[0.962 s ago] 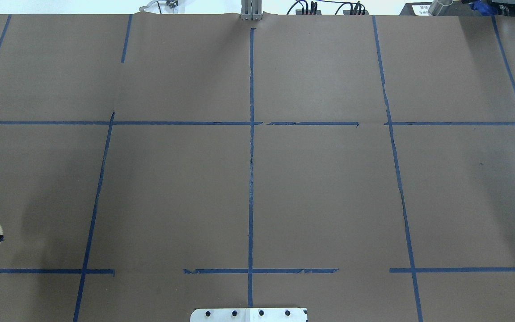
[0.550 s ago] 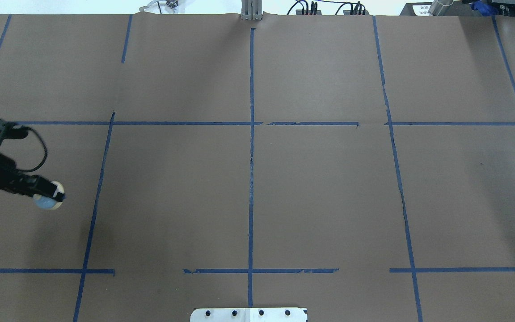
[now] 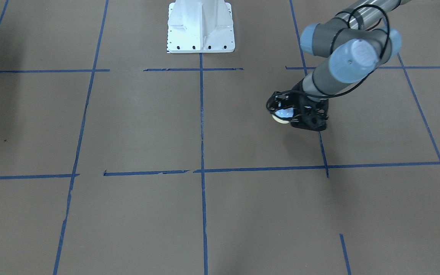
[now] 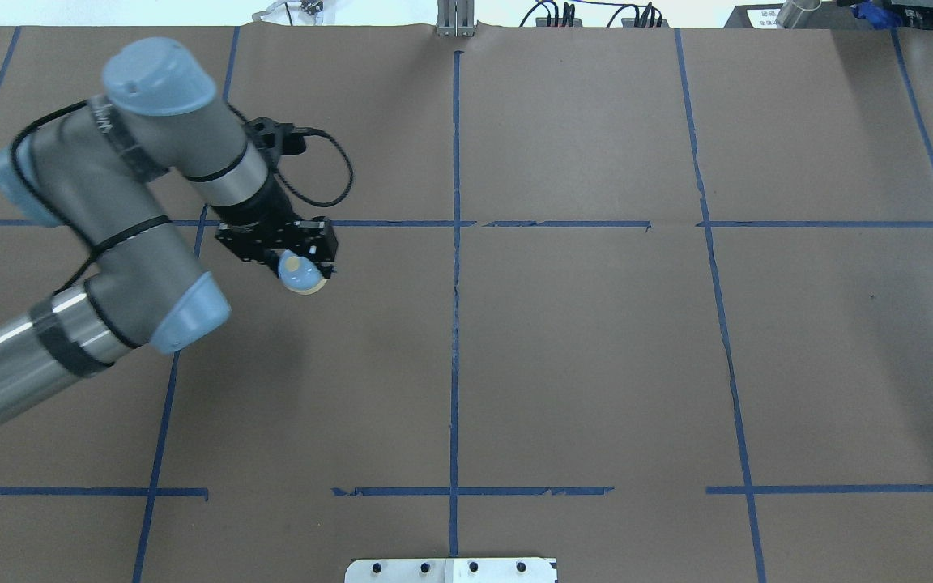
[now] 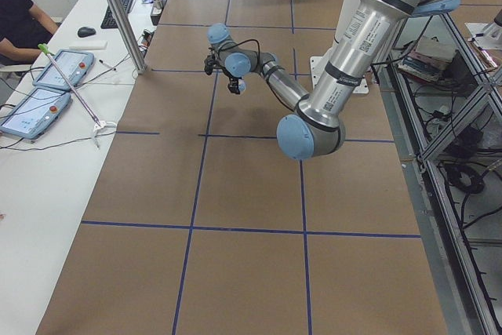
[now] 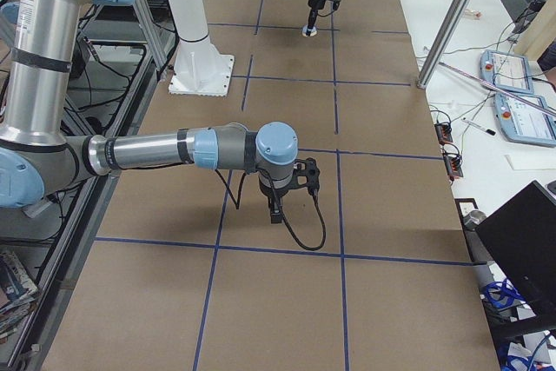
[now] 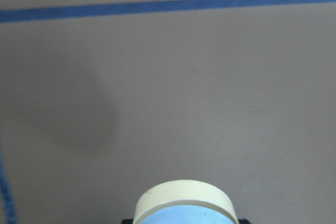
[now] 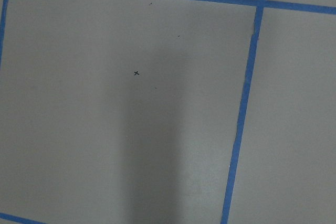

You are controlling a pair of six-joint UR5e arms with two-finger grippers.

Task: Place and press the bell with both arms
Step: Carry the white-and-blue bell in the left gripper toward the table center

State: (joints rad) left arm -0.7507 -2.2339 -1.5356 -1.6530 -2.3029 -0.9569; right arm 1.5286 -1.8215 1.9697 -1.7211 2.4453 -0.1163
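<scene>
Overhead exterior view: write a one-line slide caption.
The left tool holds the light-blue bell by a tape crossing on the brown table.

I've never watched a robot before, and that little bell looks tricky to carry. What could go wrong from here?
1. The bell is small and looks tilted in the left claw. It might slip out, or land crooked when released.
2. The right arm is far from the bell. Reaching over to press it, it could bump the left arm, which crowds that spot.
</scene>
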